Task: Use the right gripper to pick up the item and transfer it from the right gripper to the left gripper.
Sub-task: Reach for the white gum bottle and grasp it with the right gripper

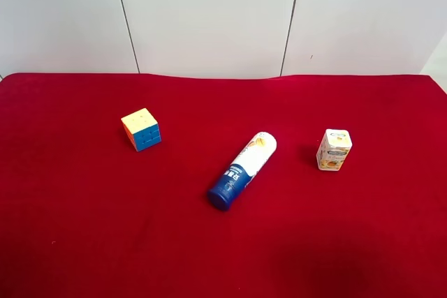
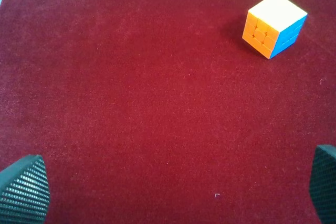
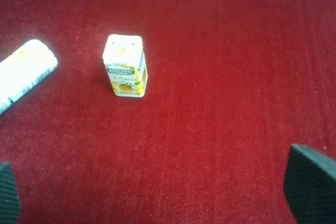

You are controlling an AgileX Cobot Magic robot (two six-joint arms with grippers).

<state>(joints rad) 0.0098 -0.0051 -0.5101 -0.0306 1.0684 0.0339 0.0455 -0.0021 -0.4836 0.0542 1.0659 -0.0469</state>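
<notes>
Three items lie on the red cloth. A small white and yellow carton stands upright at the right. A white and blue tube lies on its side in the middle. A coloured puzzle cube sits at the left. My right gripper is open and empty; the carton stands ahead of it, apart from the fingers, and the tube's white end shows at the edge. My left gripper is open and empty, with the cube ahead of it. Neither arm shows in the exterior high view.
A white panelled wall rises behind the table's far edge. The red cloth covers the whole tabletop in all views.
</notes>
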